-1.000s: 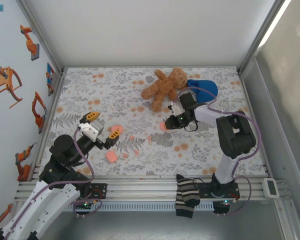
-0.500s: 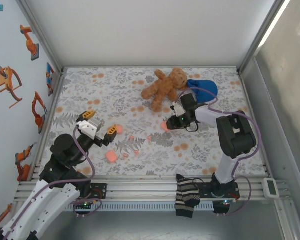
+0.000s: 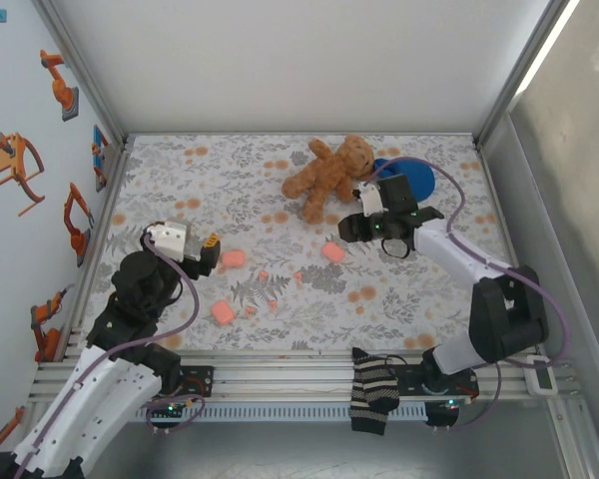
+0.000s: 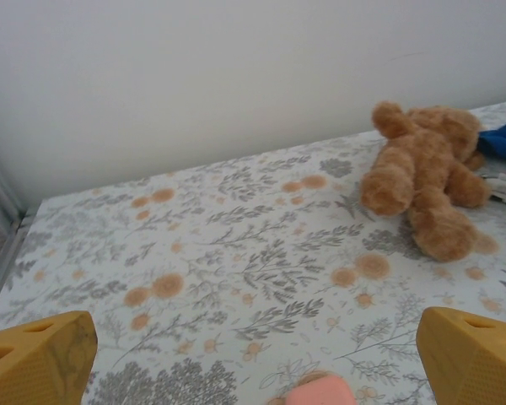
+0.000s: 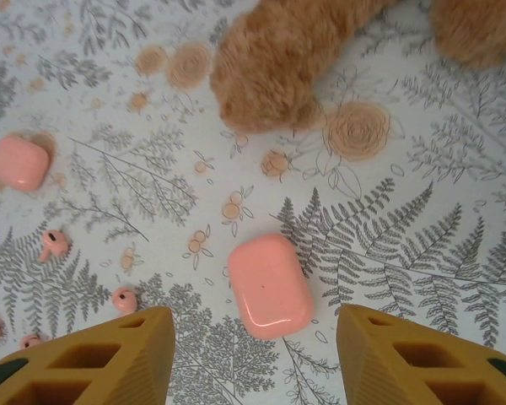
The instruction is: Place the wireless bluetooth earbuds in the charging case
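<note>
The right arm has swung back toward the brown plush teddy bear (image 3: 329, 170). Its right end effector (image 5: 255, 342) has gone from pinched to fingers apart, leaving the salmon-pink rounded-square charging case (image 5: 268, 285) lying free on the floral-print surface (image 3: 180, 180) just below it. The left end effector (image 4: 257, 359) has drawn back, wide apart and empty. The tiny salmon-pink plastic earbuds (image 5: 52, 244) lie loose to the left of that case, none seated. The case looks closed, so the next move likely calls for opening it, then pinching one bud.
</note>
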Robot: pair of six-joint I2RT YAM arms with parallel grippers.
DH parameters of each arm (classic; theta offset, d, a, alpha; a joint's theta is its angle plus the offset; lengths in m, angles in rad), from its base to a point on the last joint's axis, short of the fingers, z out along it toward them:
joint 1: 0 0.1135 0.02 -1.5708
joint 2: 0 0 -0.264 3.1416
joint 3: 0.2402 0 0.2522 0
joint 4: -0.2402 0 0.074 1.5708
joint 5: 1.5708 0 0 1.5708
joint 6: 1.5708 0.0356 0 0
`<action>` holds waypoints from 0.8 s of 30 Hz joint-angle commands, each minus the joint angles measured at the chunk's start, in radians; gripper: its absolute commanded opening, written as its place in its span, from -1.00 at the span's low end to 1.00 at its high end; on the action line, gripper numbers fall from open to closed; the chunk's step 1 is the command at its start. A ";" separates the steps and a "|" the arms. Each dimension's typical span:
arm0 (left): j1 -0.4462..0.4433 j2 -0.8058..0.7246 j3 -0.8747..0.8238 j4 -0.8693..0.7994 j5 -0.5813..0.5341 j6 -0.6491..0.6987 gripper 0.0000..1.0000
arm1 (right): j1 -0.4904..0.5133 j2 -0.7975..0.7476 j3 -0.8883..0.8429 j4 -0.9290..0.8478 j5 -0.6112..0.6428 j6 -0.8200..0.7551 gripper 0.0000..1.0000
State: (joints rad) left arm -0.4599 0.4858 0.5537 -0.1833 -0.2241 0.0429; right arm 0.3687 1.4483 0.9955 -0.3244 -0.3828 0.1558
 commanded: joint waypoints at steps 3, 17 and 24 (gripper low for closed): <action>0.180 0.048 0.056 -0.081 0.093 -0.169 0.92 | 0.007 -0.142 -0.079 0.159 -0.005 -0.016 0.28; 0.643 0.283 0.159 -0.167 0.497 -0.359 0.93 | 0.182 -0.113 -0.068 0.315 -0.016 -0.273 0.99; 0.647 0.355 0.142 -0.136 0.536 -0.379 0.93 | 0.313 0.064 0.080 0.247 0.001 -0.504 0.99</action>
State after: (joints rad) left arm 0.1795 0.8299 0.6880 -0.3229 0.2558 -0.3069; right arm 0.6502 1.4643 1.0142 -0.0498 -0.3977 -0.1955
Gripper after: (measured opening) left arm 0.963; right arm 0.993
